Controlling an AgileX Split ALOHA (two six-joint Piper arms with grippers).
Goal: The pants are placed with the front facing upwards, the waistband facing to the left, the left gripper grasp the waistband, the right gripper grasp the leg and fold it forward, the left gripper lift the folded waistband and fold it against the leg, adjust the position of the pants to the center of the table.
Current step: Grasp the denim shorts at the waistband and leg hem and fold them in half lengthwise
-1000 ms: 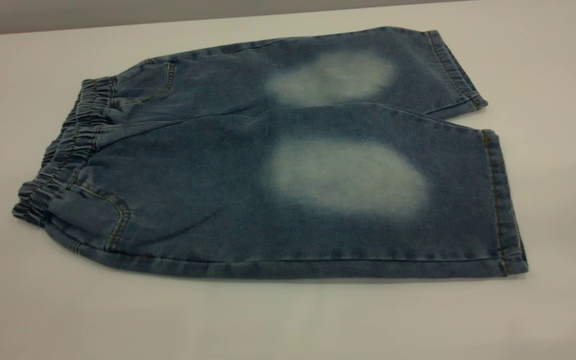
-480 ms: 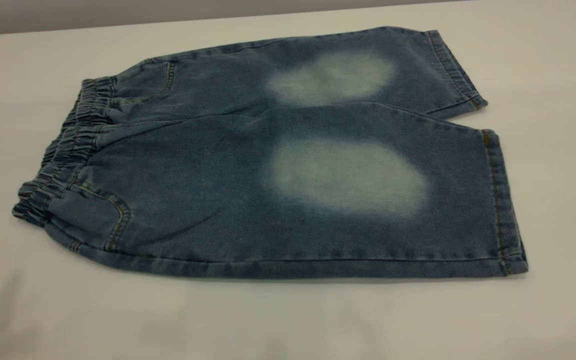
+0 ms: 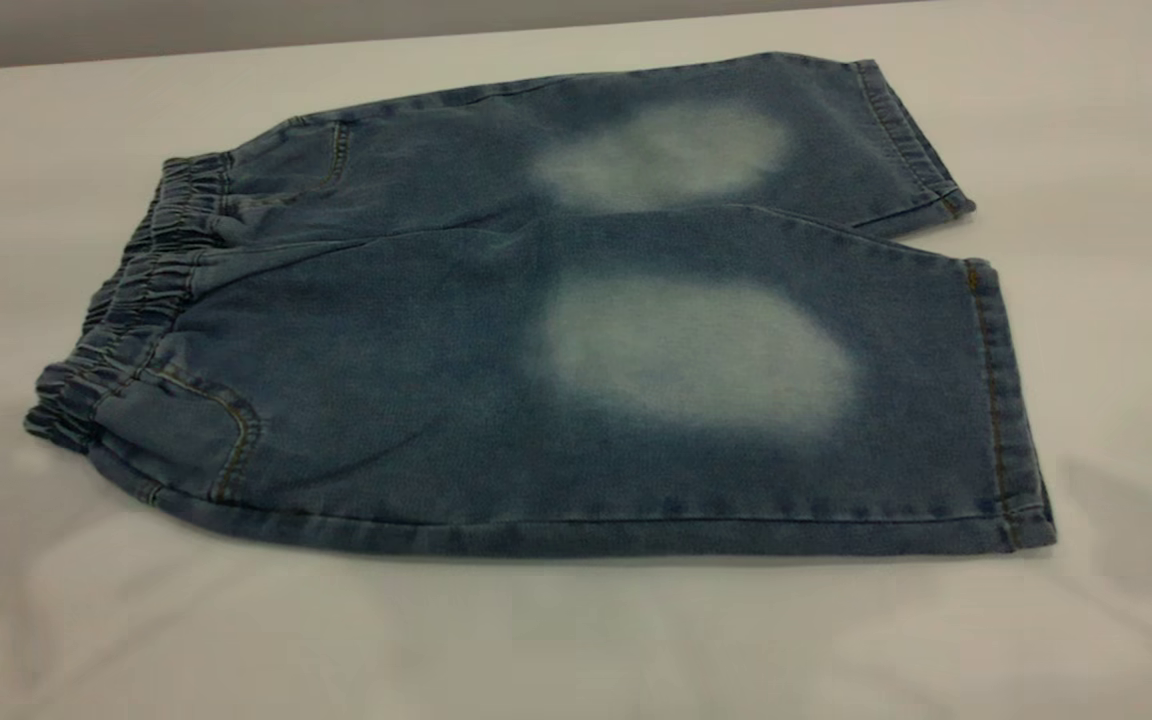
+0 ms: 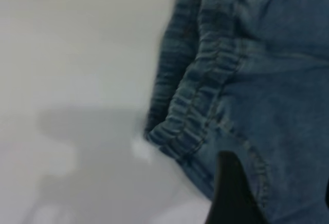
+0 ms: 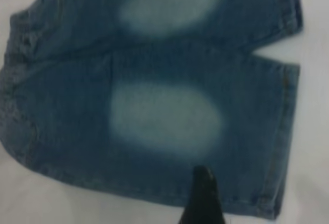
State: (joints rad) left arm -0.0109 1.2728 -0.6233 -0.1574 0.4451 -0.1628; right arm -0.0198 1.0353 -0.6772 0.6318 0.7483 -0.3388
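Denim pants [image 3: 536,330] flat, ruffled waistband [image 3: 126,320], smooth table [image 3: 576,640].

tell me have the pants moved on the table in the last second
No. In the exterior view the pants lie where they were: the waistband and leg hems sit at the same spots against the table's far edge.

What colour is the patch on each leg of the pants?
Pale, faded whitish-blue on darker blue denim pants; clearest in the exterior view.

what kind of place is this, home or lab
Probably a lab or test bench, though little shows. Small blue denim pants lie flat alone on a large plain white tabletop, with a bare grey wall behind, and a dark robot finger pokes into the wrist view.
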